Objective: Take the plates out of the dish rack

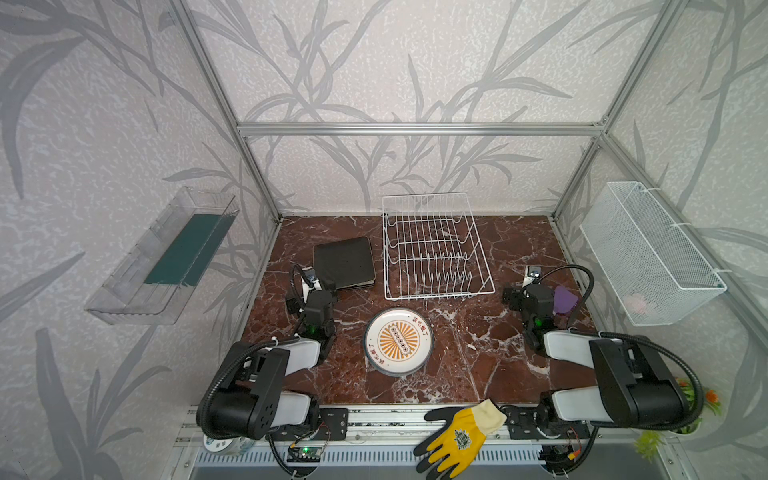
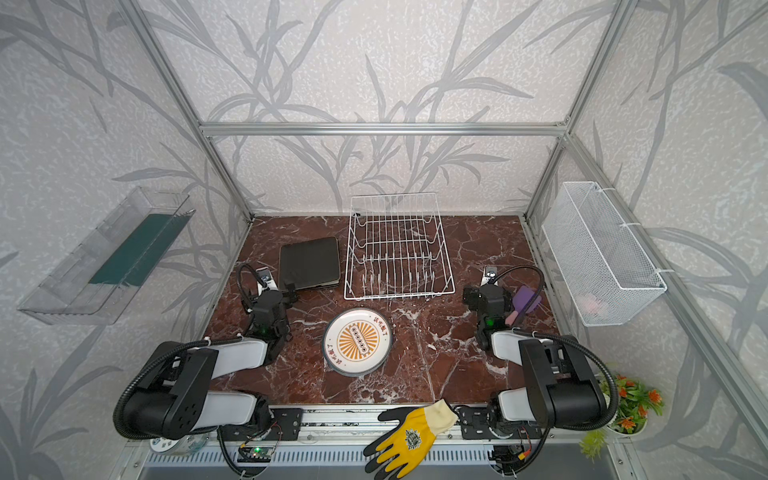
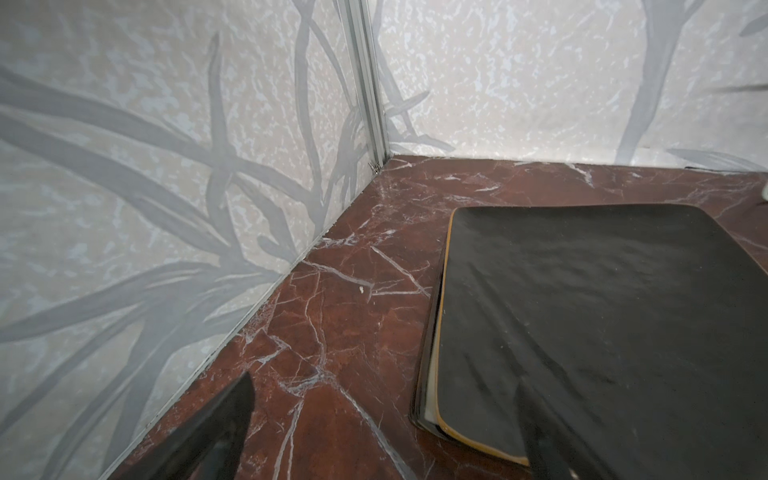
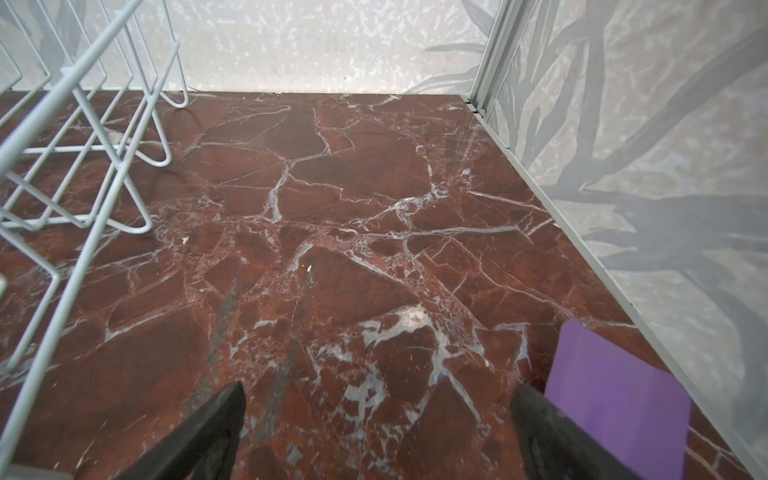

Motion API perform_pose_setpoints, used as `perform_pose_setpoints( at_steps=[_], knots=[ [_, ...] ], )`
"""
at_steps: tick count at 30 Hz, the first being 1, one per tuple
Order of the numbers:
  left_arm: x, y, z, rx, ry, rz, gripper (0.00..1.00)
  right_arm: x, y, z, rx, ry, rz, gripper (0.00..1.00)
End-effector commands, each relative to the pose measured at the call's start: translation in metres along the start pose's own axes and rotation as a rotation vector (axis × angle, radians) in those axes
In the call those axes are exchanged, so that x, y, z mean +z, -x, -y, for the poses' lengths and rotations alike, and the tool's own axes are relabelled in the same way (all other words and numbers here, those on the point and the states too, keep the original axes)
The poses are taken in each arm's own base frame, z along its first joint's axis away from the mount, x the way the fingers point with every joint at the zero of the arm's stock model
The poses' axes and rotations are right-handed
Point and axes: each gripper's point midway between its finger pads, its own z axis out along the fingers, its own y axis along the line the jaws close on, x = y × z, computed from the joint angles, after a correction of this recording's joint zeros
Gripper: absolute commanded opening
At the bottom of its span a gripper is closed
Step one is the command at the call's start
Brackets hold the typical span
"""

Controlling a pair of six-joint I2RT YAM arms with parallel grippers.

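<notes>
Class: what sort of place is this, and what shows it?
Probably a mock kitchen counter for robot trials: a dish rack and round plates on a marble-look tabletop, boxed in by a metal frame with wallpapered panels.

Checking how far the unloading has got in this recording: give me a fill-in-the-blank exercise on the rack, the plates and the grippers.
1. The dish rack is ____.
2. The square plates lie stacked on the table with their ____ backs up.
3. The round plates sit stacked face up, and the top one shows an ____ sunburst.
4. The left gripper and the right gripper both stand ____, holding nothing.

Missing words: empty; black; orange; open
</notes>
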Motion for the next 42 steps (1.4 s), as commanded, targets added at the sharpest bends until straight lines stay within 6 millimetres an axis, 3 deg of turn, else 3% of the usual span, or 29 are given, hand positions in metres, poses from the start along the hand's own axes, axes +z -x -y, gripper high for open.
perform_pose_setpoints(
  at_steps=[1, 4, 9, 12, 16, 18, 42],
  knots=[
    [0.004, 0.009, -0.008, -0.073, 0.001, 0.064, 0.99, 0.004, 0.03, -0.013, 0.005, 0.068, 0.123, 0.99],
    [0.013, 0.002, -0.01, -0.114, -0.014, 0.097, 0.99, 0.005, 0.027, -0.015, -0.005, 0.079, 0.068, 0.99],
    [0.013, -0.004, 0.004, -0.096, -0.113, 0.081, 0.99, 0.013, 0.021, -0.029, -0.046, 0.144, 0.028, 0.99],
    [0.025, -0.011, 0.006, -0.099, -0.116, 0.074, 0.98, 0.014, 0.019, -0.041, -0.068, 0.202, 0.113, 0.99],
    [0.032, -0.018, 0.002, -0.119, -0.107, -0.02, 0.98, 0.014, 0.015, -0.04, -0.078, 0.201, 0.032, 0.99],
    [0.038, -0.017, 0.002, -0.125, -0.116, -0.012, 0.99, 0.014, 0.018, -0.041, -0.072, 0.203, 0.074, 0.99],
    [0.045, -0.018, 0.017, -0.072, -0.156, -0.067, 0.99, 0.014, 0.017, -0.042, -0.082, 0.209, 0.052, 0.99]
  ],
)
